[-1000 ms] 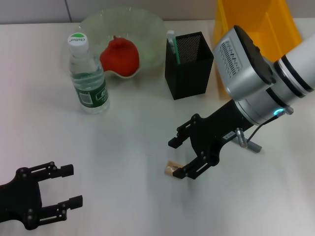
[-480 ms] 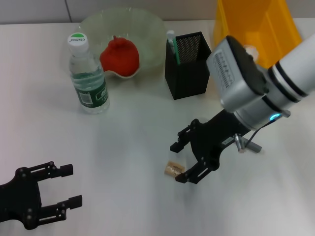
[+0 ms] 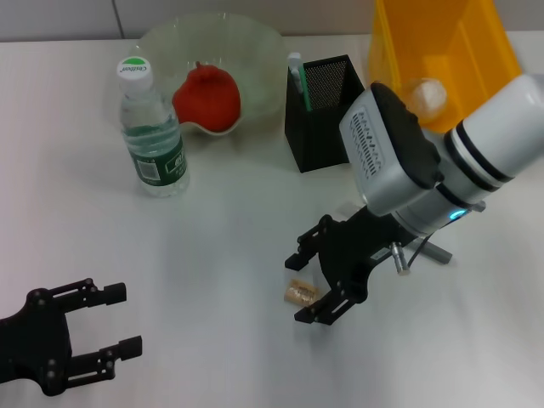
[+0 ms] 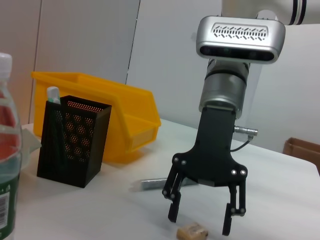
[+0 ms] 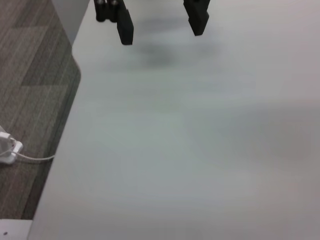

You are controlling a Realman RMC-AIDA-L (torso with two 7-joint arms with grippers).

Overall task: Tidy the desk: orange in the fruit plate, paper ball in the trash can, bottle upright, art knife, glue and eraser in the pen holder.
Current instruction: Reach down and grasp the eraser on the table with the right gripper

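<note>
White desk (image 3: 212,255), eraser (image 3: 298,291) mid-desk toward front edge. My right pincer (image 3: 313,282) spread wide, straddling it, nothing gripped. Should drop lower, centre the block, then close. Left pincer (image 3: 115,331) idle, spread, front-left corner.

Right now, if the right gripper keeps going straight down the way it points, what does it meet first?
Probably the small tan rectangular eraser lying between the right gripper's open fingers, then the white desk.

The desk (image 3: 221,238) carries eraser (image 3: 299,291), glue (image 3: 429,251), bottle (image 3: 153,136).
</note>
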